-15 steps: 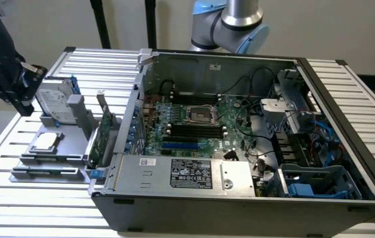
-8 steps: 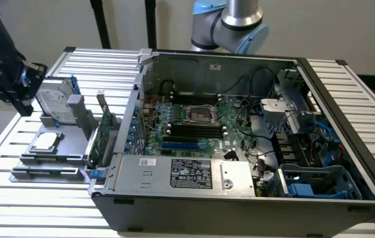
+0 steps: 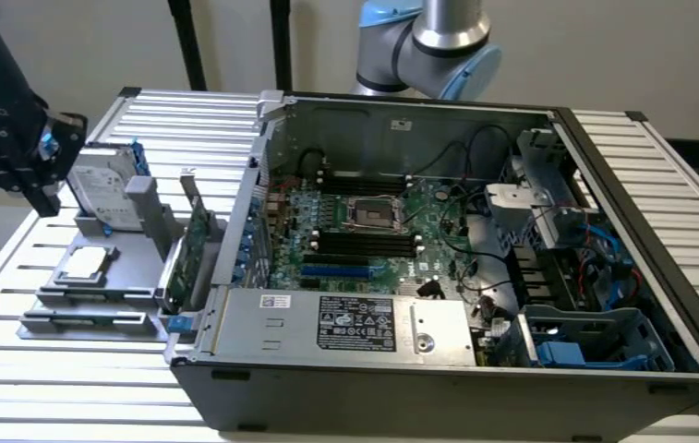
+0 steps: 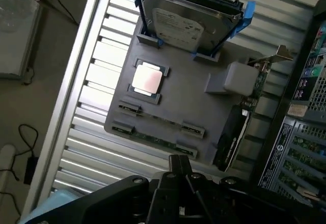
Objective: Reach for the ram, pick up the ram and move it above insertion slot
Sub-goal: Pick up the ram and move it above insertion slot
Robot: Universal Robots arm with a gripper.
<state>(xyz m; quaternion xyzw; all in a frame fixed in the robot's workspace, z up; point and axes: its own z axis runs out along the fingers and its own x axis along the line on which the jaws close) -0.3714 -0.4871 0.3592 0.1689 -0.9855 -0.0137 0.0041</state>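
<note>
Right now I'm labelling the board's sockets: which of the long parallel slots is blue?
The shorter blue slot, the one lying closest to the silver power supply box. The longer memory slots just beyond it are all black.

Thin green ram (image 4: 155, 139) lies on the grey holder (image 4: 198, 107); black insertion slot (image 3: 364, 242) sits on the motherboard (image 3: 429, 208).

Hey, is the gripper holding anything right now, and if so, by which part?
Nothing is held. The gripper hangs clear of the ram, which lies flat in the clips of the gray holder.
</note>
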